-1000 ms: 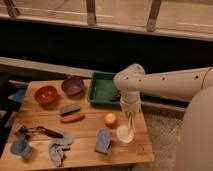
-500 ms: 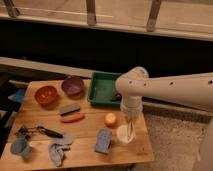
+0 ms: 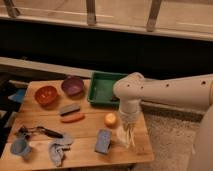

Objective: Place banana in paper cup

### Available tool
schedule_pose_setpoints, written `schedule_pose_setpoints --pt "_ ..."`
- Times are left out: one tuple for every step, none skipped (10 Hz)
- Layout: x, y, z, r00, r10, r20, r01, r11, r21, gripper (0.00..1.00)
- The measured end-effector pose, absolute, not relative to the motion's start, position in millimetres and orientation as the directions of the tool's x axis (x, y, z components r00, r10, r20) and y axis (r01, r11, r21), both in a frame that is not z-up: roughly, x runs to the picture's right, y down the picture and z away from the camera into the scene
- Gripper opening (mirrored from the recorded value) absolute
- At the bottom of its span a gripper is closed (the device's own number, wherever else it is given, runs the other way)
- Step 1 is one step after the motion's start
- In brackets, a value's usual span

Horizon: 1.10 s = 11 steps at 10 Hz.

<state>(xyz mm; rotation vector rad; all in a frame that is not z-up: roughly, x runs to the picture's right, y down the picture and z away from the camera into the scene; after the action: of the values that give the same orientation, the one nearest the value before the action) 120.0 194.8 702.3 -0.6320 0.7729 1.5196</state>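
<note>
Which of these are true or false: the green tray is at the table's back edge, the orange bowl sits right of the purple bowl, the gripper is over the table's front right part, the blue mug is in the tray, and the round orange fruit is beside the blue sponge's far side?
1. The green tray is at the back edge of the table. True.
2. The orange bowl sits right of the purple bowl. False: it is to the left of it.
3. The gripper is over the table's front right part. True.
4. The blue mug is in the tray. False: it stands at the front left corner of the table.
5. The round orange fruit lies just behind the blue sponge. True.
</note>
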Motion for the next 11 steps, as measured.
schedule_pose_setpoints --pt "116.2 196.9 704.1 -0.091 0.624 -0.776 -0.995 -0.027 0.094 0.22" --pt "113.6 197.9 705.2 -0.090 0.625 -0.775 -0.996 -0.038 0.086 0.32" --pt "110.1 197.9 705.8 -0.089 0.629 -0.772 -0.996 -0.049 0.075 0.44" --pt "107.5 198.0 706.7 -0.086 0.631 -0.771 -0.996 -0.053 0.068 0.52" --pt "104.1 198.0 707.6 -0.083 0.633 -0.770 -0.997 -0.059 0.059 0.63" --pt "102.7 197.7 707.9 -0.083 0.636 -0.767 -0.996 -0.065 0.055 0.66" --pt "102.5 197.5 708.5 -0.085 0.639 -0.765 -0.996 -0.070 0.053 0.66" --pt "101.4 196.5 709.6 -0.087 0.642 -0.762 -0.996 -0.075 0.050 0.66" --pt "101.6 196.1 710.8 -0.088 0.644 -0.760 -0.996 -0.077 0.050 0.66" --pt "102.5 195.0 712.2 -0.093 0.647 -0.757 -0.995 -0.080 0.054 0.66" --pt "104.7 192.5 713.4 -0.099 0.652 -0.752 -0.995 -0.082 0.061 0.66"
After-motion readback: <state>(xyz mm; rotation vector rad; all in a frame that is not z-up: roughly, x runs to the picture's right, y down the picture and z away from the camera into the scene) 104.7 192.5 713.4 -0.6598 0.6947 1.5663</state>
